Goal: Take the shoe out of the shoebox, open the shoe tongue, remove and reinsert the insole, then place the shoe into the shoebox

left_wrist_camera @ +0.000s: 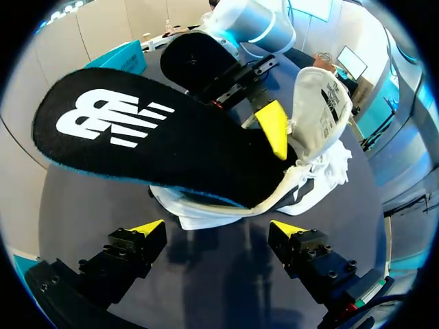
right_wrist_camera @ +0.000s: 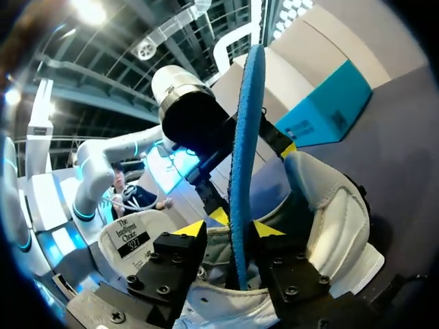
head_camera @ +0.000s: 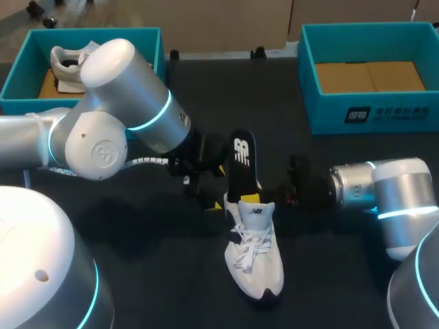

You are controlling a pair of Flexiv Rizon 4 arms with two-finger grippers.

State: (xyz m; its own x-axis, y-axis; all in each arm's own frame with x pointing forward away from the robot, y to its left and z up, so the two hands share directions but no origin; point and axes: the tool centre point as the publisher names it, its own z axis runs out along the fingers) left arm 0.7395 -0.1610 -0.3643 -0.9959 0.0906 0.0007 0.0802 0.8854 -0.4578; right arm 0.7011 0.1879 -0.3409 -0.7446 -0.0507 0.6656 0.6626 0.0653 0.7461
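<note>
Now the white shoe (head_camera: 255, 264) lies on the dark bench (head_camera: 151, 274), out of its box. My left arm (head_camera: 130, 89) comes in low from the left of the shoe, bent at the elbow. Its gripper (left_wrist_camera: 218, 229) sits just beside the shoe's heel, wide open and holding nothing, with the heel just ahead of its fingers. My right arm (head_camera: 384, 188) lies low on the other side of the shoe and points at the heel too. Its gripper (right_wrist_camera: 228, 229) is partly open around the black insole (head_camera: 241, 161), with one yellow tip on each side. One end of the insole is down inside the shoe, and the rest sticks out past the heel. The shoe's tongue (left_wrist_camera: 322, 96) stands up. A blue shoebox (head_camera: 326, 113) stands well beyond the heel on the right arm's side. Another blue box (head_camera: 20, 68), well beyond the heel on the left arm's side, holds a second shoe (head_camera: 68, 65).
</note>
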